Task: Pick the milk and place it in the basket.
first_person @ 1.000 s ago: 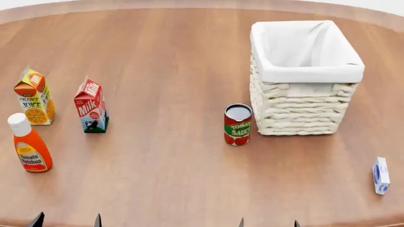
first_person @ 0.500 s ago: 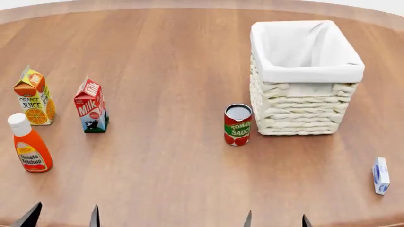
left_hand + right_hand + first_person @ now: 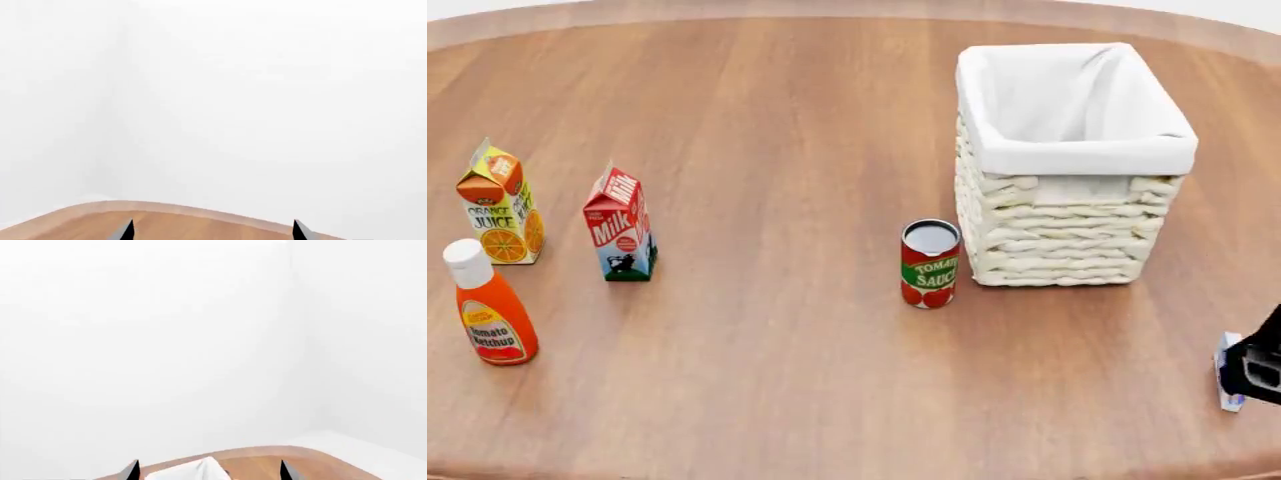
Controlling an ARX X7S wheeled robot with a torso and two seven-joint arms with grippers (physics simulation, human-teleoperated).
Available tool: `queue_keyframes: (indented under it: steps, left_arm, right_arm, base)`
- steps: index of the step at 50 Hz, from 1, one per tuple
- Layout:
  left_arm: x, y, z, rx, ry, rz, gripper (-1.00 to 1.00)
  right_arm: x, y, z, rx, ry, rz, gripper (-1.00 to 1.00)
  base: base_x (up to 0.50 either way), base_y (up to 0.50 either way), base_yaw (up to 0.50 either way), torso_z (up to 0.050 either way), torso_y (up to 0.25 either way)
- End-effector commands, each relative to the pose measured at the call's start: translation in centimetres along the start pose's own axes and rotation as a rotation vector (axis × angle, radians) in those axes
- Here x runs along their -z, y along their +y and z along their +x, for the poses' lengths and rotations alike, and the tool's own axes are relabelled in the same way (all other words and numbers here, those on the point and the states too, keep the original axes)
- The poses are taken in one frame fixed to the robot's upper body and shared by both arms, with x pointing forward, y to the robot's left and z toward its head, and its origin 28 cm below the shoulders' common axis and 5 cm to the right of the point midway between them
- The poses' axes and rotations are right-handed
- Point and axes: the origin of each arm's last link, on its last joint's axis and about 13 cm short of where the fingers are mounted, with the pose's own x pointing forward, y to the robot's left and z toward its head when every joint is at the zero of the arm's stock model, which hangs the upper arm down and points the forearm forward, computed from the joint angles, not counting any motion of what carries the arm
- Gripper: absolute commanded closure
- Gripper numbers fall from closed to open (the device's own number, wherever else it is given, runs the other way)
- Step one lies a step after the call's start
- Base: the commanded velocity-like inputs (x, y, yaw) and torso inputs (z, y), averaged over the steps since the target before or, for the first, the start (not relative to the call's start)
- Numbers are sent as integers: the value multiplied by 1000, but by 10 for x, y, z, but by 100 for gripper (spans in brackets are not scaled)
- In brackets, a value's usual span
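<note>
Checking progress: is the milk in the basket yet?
No. The milk stands upright on the table, far from the basket.

Table [image 3: 801, 380]: round, brown wood.
Orange juice carton [image 3: 501, 205]: upright, far left.
Ketchup bottle [image 3: 487, 308]: orange, white cap, just in front of the juice carton.
Tomato sauce can [image 3: 930, 264]: upright, centre.
Small white-and-blue carton [image 3: 1226, 345]: right edge, partly hidden.

"Milk" on the milk [image 3: 619, 224]
</note>
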Motion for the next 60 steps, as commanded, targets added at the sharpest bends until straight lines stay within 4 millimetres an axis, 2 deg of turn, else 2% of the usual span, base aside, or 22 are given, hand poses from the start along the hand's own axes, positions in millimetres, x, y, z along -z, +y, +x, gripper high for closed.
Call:
queue_keyframes:
  steps: [1, 7, 18, 48, 60]
  left_arm:
    - [-61, 29, -7, -113, -198, -45, -100]
    - [-73, 33, -10, -135, -239, -38, -100]
    - [-74, 32, -10, -135, -249, -28, -100]
    - [-71, 30, -9, -116, -239, -12, -100]
    - [-68, 31, -9, -117, -232, 3, -100]
  right_arm:
    - [-70, -19, -25, 35, -205, -74, -100]
    - [-83, -22, -32, 38, -245, -76, -100]
    - [-78, -20, -32, 23, -231, -88, -100]
    - [-69, -16, -30, -6, -201, -113, -100]
    - [-67, -13, -29, -23, -192, -162, -100]
  base:
    - [0, 0, 0, 0, 0]
    - [0, 0, 0, 0, 0]
    - [0, 0, 0, 0, 0]
    - [0, 496, 0, 0, 0]
    - [0, 41, 0, 0, 0]
